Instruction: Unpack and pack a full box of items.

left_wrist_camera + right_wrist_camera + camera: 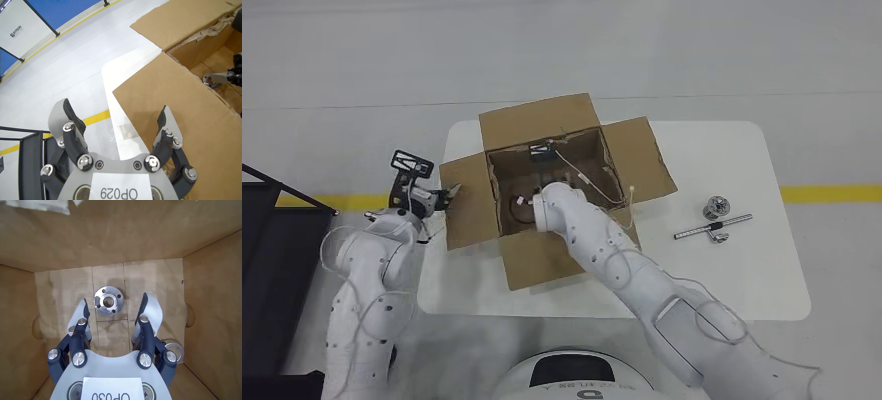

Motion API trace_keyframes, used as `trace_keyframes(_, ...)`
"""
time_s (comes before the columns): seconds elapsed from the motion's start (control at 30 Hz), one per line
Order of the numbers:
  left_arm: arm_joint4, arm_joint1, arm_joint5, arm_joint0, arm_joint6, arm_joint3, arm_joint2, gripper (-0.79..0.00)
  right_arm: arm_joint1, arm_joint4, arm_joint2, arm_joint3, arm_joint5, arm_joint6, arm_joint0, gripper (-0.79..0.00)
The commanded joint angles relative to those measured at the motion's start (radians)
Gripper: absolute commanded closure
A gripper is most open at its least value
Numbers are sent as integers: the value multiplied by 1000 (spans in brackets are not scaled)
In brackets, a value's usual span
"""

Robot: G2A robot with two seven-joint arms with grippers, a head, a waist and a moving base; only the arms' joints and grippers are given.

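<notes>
An open cardboard box (pixel 542 125) stands on the white table (pixel 742 250). My right arm goes down into it. Inside, my right gripper (pixel 115 303) is open and hovers just above a round steel flange (pixel 108 303) lying flat on the box floor; the fingers straddle it without touching. A second metal ring (pixel 174 350) lies in a box corner behind one finger. The left wrist view catches the flange (pixel 211 81) over the box's wall (pixel 170 94). My left gripper (pixel 115 111) is open and empty, held outside the box beside its left flap (pixel 467 200).
On the table right of the box lie a small round metal part (pixel 717 208) and a thin metal rod (pixel 712 228). A black frame (pixel 272 190) stands off the table's left side. White wires (pixel 587 178) run along the right arm inside the box.
</notes>
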Motion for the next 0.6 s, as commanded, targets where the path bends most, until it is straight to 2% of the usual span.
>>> trace_keyframes(0.0,17,-1,12,-13,-2,14,29,-785,19,-31,23,-85,-15,-22,-54,-677)
trace_keyframes(0.1,31,-3,29,-31,-4,32,63,-785,58,-99,71,-278,-64,-67,-178,-693)
trace_keyframes(0.23,41,-7,55,-63,2,71,100,-785,120,-218,164,-598,-163,-74,-405,-677)
trace_keyframes(0.33,46,-10,73,-96,1,112,128,-785,153,-274,226,-792,-249,-73,-553,-591)
trace_keyframes(0.43,46,-13,86,-123,-3,137,155,-785,170,-311,252,-889,-301,-75,-637,-582)
trace_keyframes(0.57,46,-17,99,-145,-4,150,185,-785,177,-323,262,-952,-313,-87,-683,-579)
